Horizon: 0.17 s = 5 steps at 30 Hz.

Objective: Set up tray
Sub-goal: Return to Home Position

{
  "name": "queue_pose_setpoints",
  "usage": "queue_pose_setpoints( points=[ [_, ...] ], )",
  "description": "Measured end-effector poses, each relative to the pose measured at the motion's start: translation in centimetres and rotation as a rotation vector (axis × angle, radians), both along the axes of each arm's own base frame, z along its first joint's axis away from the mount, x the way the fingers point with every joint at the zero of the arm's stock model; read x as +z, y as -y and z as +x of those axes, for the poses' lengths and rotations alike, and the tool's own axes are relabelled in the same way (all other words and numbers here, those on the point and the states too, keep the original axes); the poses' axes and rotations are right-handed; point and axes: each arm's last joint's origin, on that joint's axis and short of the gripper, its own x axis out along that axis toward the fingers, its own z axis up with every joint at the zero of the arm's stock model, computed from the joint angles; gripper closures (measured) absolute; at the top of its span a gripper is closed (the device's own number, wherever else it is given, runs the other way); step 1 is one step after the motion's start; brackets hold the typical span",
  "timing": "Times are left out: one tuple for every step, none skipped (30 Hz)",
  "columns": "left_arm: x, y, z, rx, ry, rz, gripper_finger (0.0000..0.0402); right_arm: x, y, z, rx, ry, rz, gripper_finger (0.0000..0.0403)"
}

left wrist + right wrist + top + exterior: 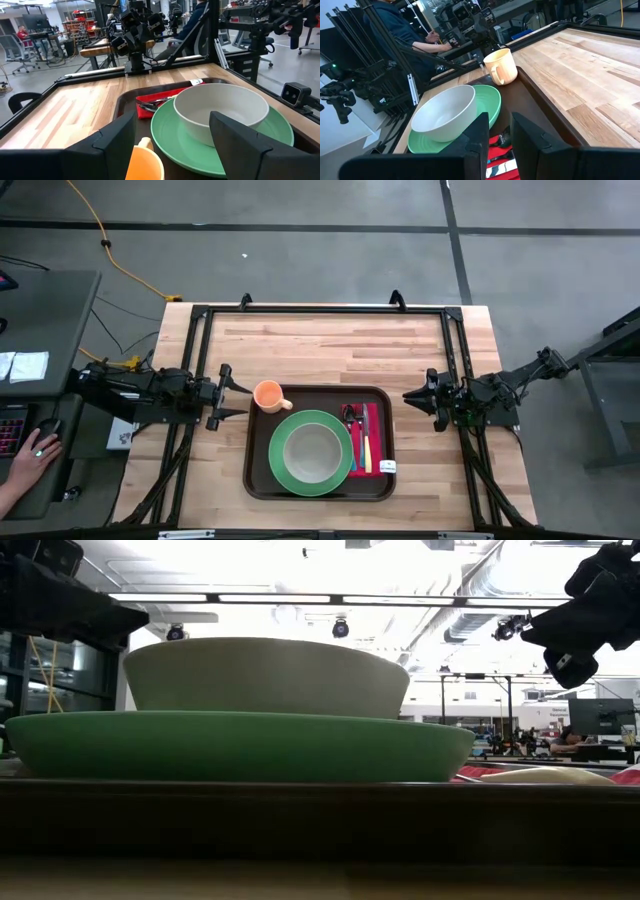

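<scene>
The dark brown tray [380, 405] lies on the wooden table near its front edge. On it rests a green plate [283, 465] with a pale bowl [312, 450] standing in it. An orange cup [268, 395] stands in the tray's far left corner. Cutlery lies on a red napkin [372, 442] along the tray's right side. My left gripper [238, 392] hovers open just left of the cup, pointing level at the tray. My right gripper [412, 396] hovers right of the tray with a narrow gap between its fingers and nothing in it.
Black frame rails [320, 310] run around the table's far and side edges. Bare wood [330, 350] lies beyond the tray. A person's hand [40, 448] rests on a desk left of the table. A small white tag [387, 467] lies in the tray's near right corner.
</scene>
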Motion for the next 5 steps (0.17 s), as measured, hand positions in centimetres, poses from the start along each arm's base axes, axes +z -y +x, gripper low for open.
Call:
queue_pose_setpoints(
  points=[
    [-0.01, 0.00, 0.00, -0.001, 0.000, 0.000, 0.0119, 0.00, 0.00, 0.00, 0.000, 0.000, 0.000, 0.0345],
    [0.00, 0.00, 0.00, -0.001, 0.000, 0.000, 0.0119, 0.00, 0.00, 0.00, 0.000, 0.000, 0.000, 0.0345],
    [0.00, 0.00, 0.00, -0.001, 0.000, 0.000, 0.0119, 0.00, 0.00, 0.00, 0.000, 0.000, 0.000, 0.0345],
    [0.00, 0.00, 0.00, -0.001, 0.000, 0.000, 0.0119, 0.00, 0.00, 0.00, 0.000, 0.000, 0.000, 0.0345],
    [0.00, 0.00, 0.00, -0.001, 0.000, 0.000, 0.0119, 0.00, 0.00, 0.00, 0.000, 0.000, 0.000, 0.0345]
  ],
)
